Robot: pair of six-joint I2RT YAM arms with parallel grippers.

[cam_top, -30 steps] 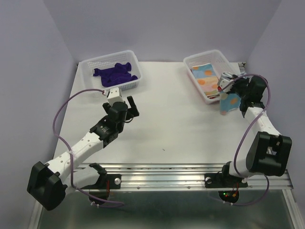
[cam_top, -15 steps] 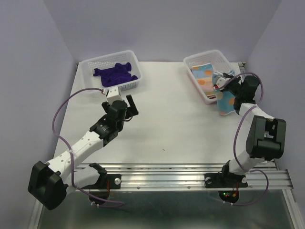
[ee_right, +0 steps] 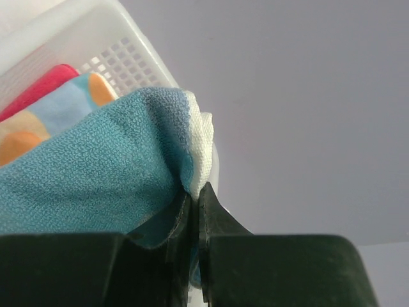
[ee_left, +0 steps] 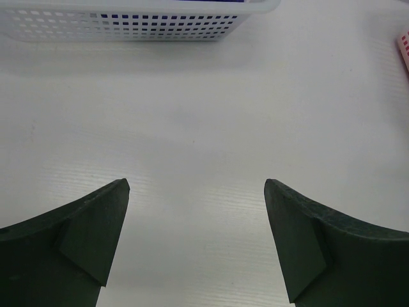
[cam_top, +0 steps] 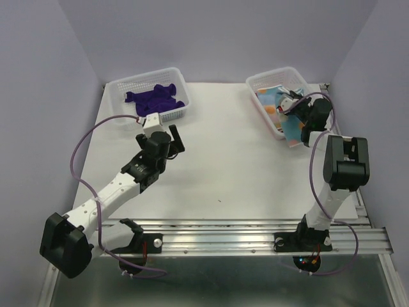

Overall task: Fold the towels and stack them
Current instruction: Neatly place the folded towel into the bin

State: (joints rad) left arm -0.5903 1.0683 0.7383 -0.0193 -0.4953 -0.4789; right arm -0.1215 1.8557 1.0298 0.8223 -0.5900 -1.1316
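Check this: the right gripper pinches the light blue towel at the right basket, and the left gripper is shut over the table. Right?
No: the left gripper is open, jaws wide apart over the table, as the left wrist view shows. The right gripper does pinch the light blue towel at the right basket.

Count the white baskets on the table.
2. One basket at the far left holds purple cloths; the other basket, far right, holds patterned cloths. No more seem hidden.

No readable text, label or number anywhere.
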